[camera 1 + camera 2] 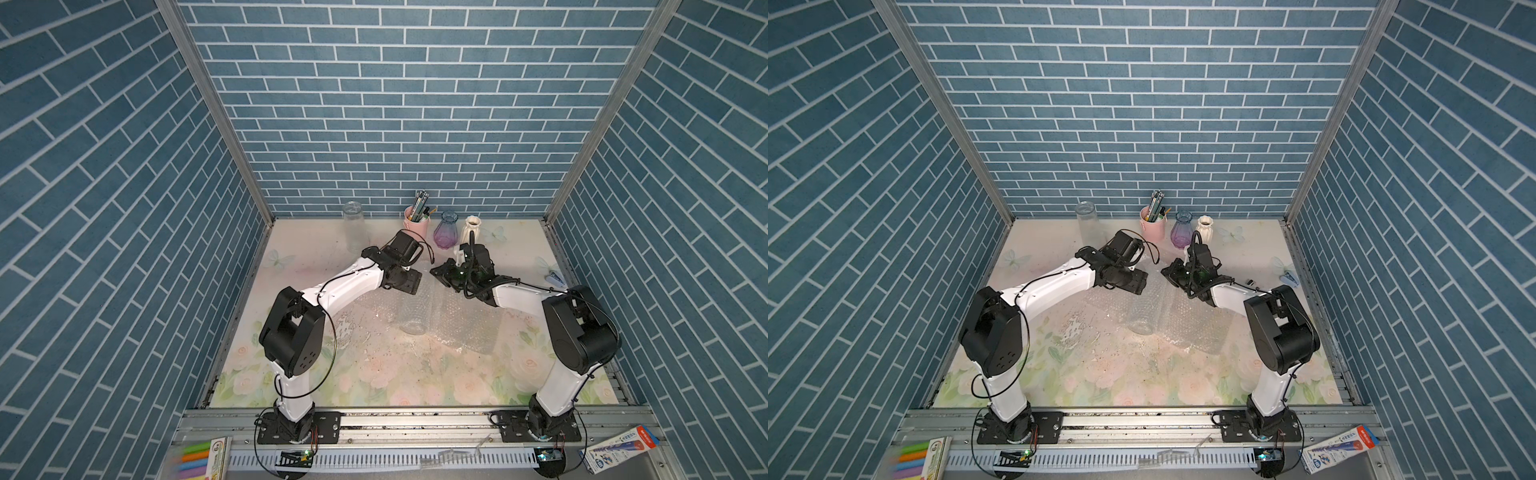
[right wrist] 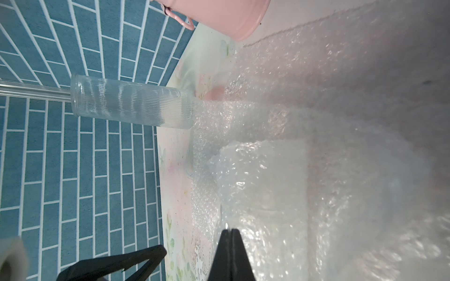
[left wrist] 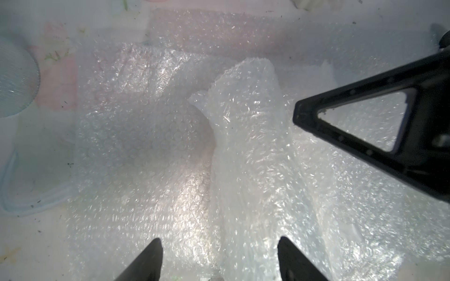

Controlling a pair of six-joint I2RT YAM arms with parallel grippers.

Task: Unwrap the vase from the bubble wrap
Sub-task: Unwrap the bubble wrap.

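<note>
The right gripper [image 2: 230,231] is clenched. Its two black jaws meet flat and a sliver of clear film peeks out at their tip, so I judge it has a pinch of the bubble wrap [image 3: 246,146], taken on the raised ridge that humps up from the sheet. The left wrist view shows that claw's tip pressed against the same ridge. The left gripper [image 3: 219,240] is released, its jaws wide and holding nothing. It hangs just over the sheet with the ridge running under its open span.

Out from the two claws, the wrap spreads flat over the middle of the table [image 1: 374,374]. In a top view a clear cylinder lies on its side on the sheet, and I take it to be the vase [image 1: 415,318]. It lies on the arm-base side of both claws, between the two arms. Its long axis runs from the back wall toward the bases, with one round end facing the bases. I cannot tell whether a layer of wrap covers it, because glass and film look alike. The left claw sits just behind its far end and looks the nearer of the two. The right claw is just beside it, off to the right.

As I read it, the coming move turns on drawing the pinched ridge across that axis, not along it.
</note>
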